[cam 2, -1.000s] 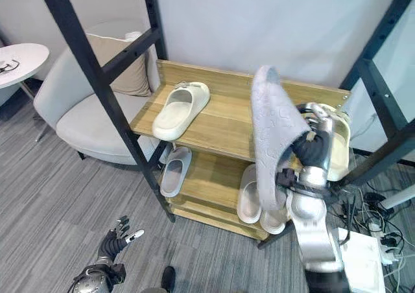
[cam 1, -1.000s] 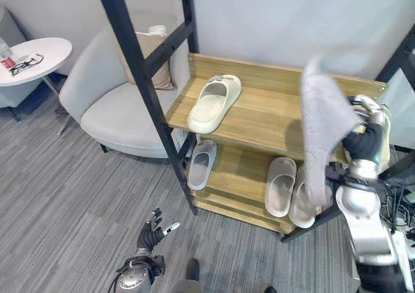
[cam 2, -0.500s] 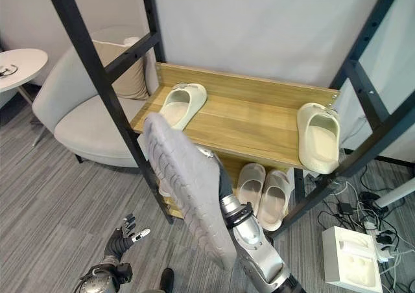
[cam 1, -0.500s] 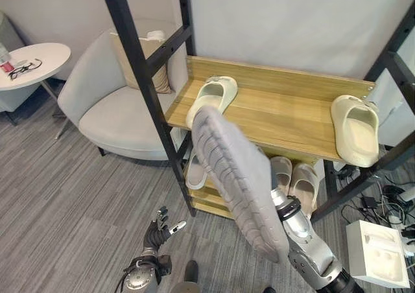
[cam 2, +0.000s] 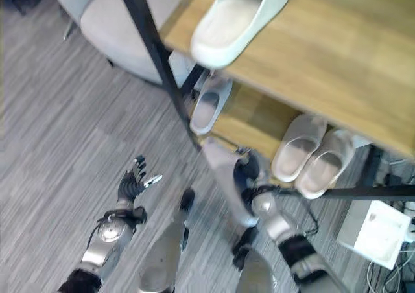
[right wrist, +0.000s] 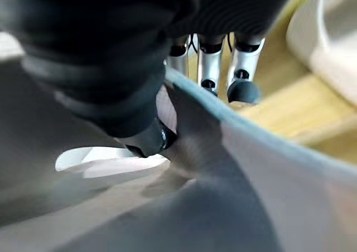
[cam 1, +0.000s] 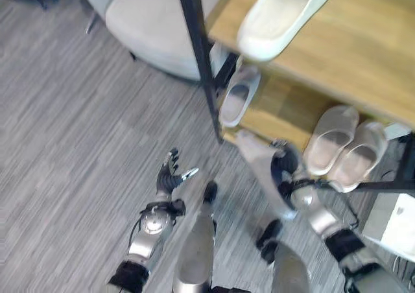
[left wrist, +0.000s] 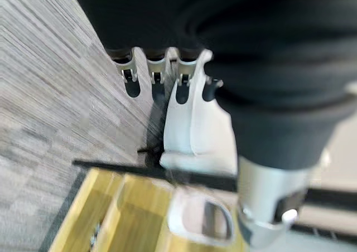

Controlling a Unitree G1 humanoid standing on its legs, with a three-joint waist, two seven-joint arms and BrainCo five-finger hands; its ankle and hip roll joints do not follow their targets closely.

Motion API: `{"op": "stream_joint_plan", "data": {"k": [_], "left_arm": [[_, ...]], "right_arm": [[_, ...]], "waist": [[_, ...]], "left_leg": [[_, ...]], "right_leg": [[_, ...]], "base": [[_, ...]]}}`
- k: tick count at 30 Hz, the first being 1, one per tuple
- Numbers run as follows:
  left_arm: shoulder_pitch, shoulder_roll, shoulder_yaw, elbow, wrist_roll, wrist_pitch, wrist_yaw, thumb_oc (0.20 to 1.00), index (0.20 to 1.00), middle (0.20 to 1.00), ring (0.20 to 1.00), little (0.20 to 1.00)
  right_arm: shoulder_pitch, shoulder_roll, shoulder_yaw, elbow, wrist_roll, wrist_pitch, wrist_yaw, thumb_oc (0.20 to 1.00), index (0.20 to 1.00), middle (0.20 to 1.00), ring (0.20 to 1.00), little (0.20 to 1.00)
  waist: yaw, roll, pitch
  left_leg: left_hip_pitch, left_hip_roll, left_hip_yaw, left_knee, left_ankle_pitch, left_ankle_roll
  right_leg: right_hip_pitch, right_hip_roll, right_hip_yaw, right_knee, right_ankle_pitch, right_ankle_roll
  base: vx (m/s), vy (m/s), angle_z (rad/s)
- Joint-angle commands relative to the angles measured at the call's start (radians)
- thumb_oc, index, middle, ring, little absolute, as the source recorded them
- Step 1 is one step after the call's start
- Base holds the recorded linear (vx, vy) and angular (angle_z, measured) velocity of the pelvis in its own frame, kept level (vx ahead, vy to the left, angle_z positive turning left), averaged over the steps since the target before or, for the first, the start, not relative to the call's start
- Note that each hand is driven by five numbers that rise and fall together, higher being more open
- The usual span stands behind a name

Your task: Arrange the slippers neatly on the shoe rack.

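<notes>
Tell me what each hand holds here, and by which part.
The right hand grips the grey slipper by its side edge; the left hand holds nothing.

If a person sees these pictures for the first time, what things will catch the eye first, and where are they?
The right hand, low in front of the shoe rack, grips a grey slipper just above the floor. A pale slipper lies on the top shelf, overhanging its front edge, and a beige pair sits on the lower shelf beside a single grey one. The left hand hangs open over the carpet.
</notes>
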Motion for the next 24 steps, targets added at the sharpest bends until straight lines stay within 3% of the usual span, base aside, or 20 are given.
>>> {"op": "stream_joint_plan", "data": {"k": [1,2,9,14,20,21,24], "left_arm": [[0.032,0.045,-0.007,-0.094,-0.003,-0.087,0.021,1.000,1.000,1.000,1.000,1.000],[0.030,0.050,-0.012,-0.100,-0.003,-0.089,0.017,1.000,1.000,1.000,1.000,1.000],[0.008,0.083,-0.058,-0.141,0.023,-0.105,0.001,1.000,1.000,1.000,1.000,1.000],[-0.006,0.097,-0.071,-0.175,0.027,-0.112,-0.001,1.000,1.000,1.000,1.000,1.000],[-0.073,0.094,-0.104,-0.184,0.037,-0.117,0.022,1.000,1.000,1.000,1.000,1.000],[-0.082,0.094,-0.108,-0.187,0.036,-0.118,0.024,1.000,1.000,1.000,1.000,1.000],[-0.108,0.097,-0.120,-0.193,0.028,-0.123,0.028,1.000,1.000,1.000,1.000,1.000]], "right_arm": [[-0.036,0.022,-0.008,-0.098,-0.026,-0.005,-0.151,0.200,0.200,0.200,0.200,0.200],[-0.059,0.015,-0.024,-0.072,-0.029,0.005,-0.178,0.200,0.200,0.200,0.200,0.200],[-0.180,-0.077,-0.099,0.075,-0.055,0.073,-0.305,0.200,0.200,0.200,0.200,0.200],[-0.216,-0.124,-0.124,0.146,-0.020,0.091,-0.335,0.200,0.200,0.200,0.200,0.200],[-0.313,-0.108,-0.095,0.290,0.044,0.108,-0.358,0.200,0.200,0.200,0.200,0.200],[-0.332,-0.105,-0.085,0.314,0.050,0.111,-0.353,1.000,1.000,1.000,1.000,1.000],[-0.406,-0.096,-0.042,0.378,0.072,0.110,-0.337,1.000,1.000,1.000,1.000,1.000]], "waist": [[0.014,-0.039,-0.075],[0.017,-0.039,-0.075],[0.033,-0.029,-0.037],[0.037,-0.026,-0.016],[0.047,-0.032,-0.001],[0.048,-0.032,0.001],[0.050,-0.034,0.006]], "left_leg": [[0.045,0.006,-0.003,0.086,-0.142,0.003],[0.051,0.009,-0.006,0.089,-0.168,-0.003],[0.001,-0.004,-0.020,0.111,-0.177,-0.004],[-0.022,-0.015,-0.028,0.120,-0.180,-0.002],[-0.043,-0.021,-0.032,0.123,-0.187,0.000],[-0.043,-0.022,-0.033,0.123,-0.188,0.000],[-0.043,-0.024,-0.033,0.130,-0.193,0.000]], "right_leg": [[0.071,0.002,0.069,-0.084,-0.017,0.018],[0.075,0.003,0.077,-0.072,-0.047,0.025],[0.027,-0.008,0.078,-0.021,-0.075,0.025],[0.008,-0.012,0.074,-0.006,-0.083,0.024],[-0.004,-0.014,0.071,-0.012,-0.083,0.023],[-0.005,-0.014,0.072,-0.012,-0.084,0.023],[-0.006,-0.014,0.076,-0.011,-0.084,0.020]], "base": [[0.08,-0.027,0.12],[0.08,-0.016,0.09],[0.03,0.015,0.09],[0.01,0.018,0.04],[0.00,0.017,0.04],[0.00,0.000,0.00],[0.00,0.000,0.00]]}}
